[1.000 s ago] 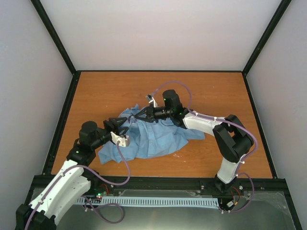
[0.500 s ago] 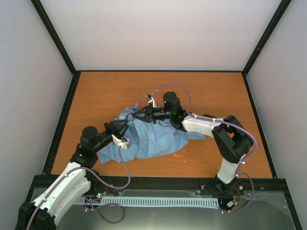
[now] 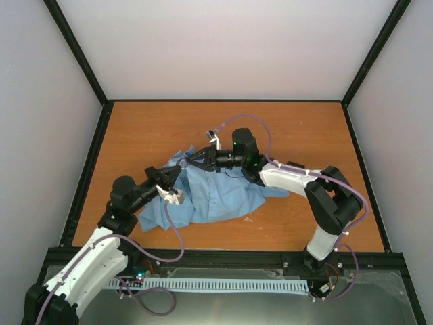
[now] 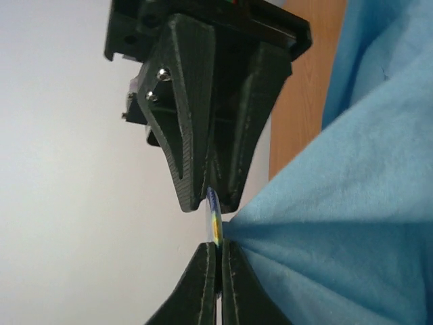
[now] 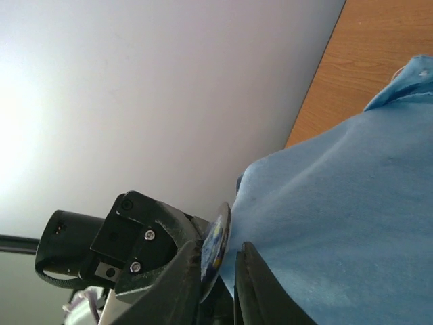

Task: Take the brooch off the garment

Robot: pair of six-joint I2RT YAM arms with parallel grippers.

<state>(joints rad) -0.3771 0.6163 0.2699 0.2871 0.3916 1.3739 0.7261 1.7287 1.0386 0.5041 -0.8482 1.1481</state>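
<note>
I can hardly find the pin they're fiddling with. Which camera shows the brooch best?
The right wrist view: the brooch shows its round, patterned face at an angle against the shirt. The left wrist view shows only its thin edge. In the top view it is too small to make out.

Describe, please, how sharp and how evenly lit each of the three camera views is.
Top external view: sharp, evenly lit, with only a faint shadow under the garment. Left wrist view: the right gripper is a dark silhouette against the bright wall; the brooch, edge-on, looks slightly soft. Right wrist view: glare washes out the wall at left, and the near fingers are soft.
</note>
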